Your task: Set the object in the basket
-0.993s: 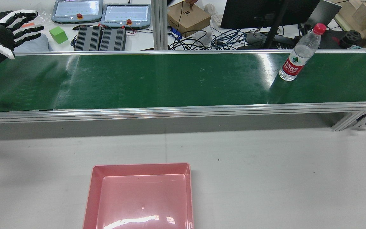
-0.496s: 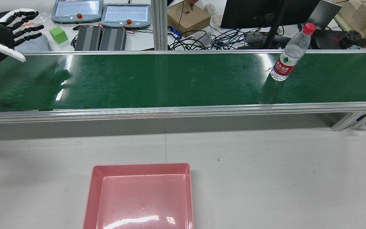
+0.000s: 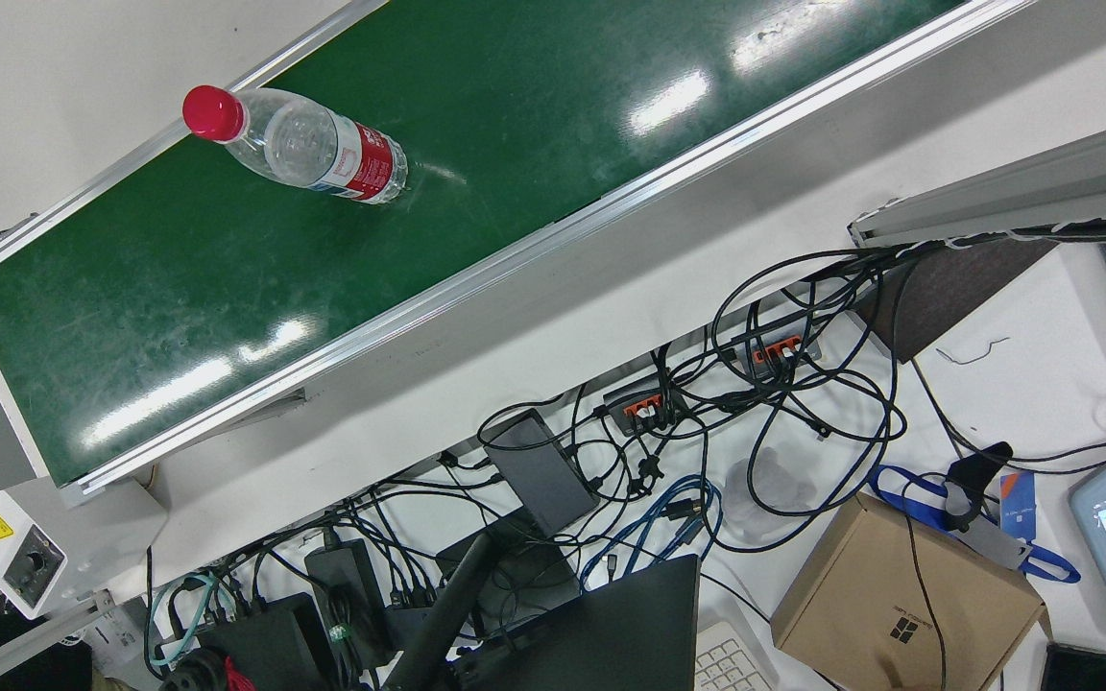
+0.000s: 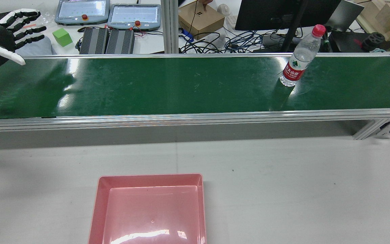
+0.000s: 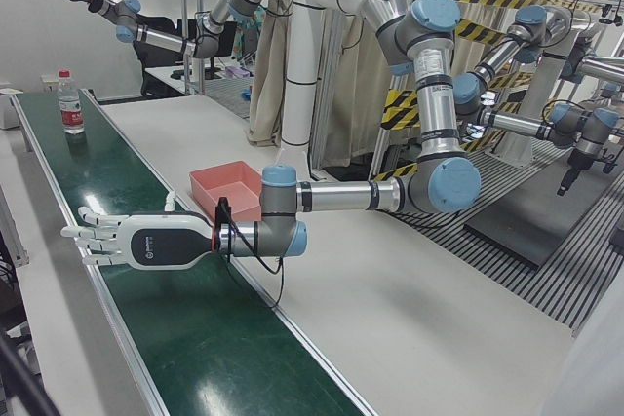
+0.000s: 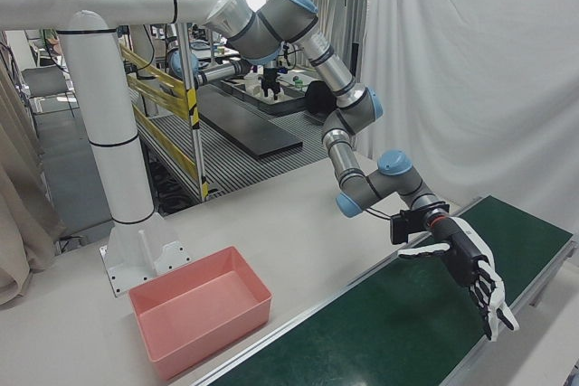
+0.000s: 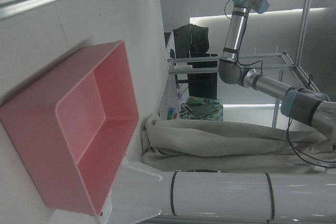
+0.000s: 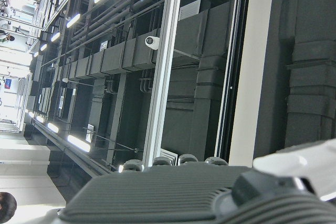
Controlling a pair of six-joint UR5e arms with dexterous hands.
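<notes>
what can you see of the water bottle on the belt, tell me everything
The water bottle is clear plastic with a red screw cap and a red label wrapped around its lower half, printed with white characters and a small green mark. It stands upright on the green conveyor belt, toward the far rail, in the right part of the rear view. Only the belt touches it. No hand is near: the left hand hovers open over the belt's opposite end. It looks mostly or wholly empty, though that is hard to tell.
</notes>
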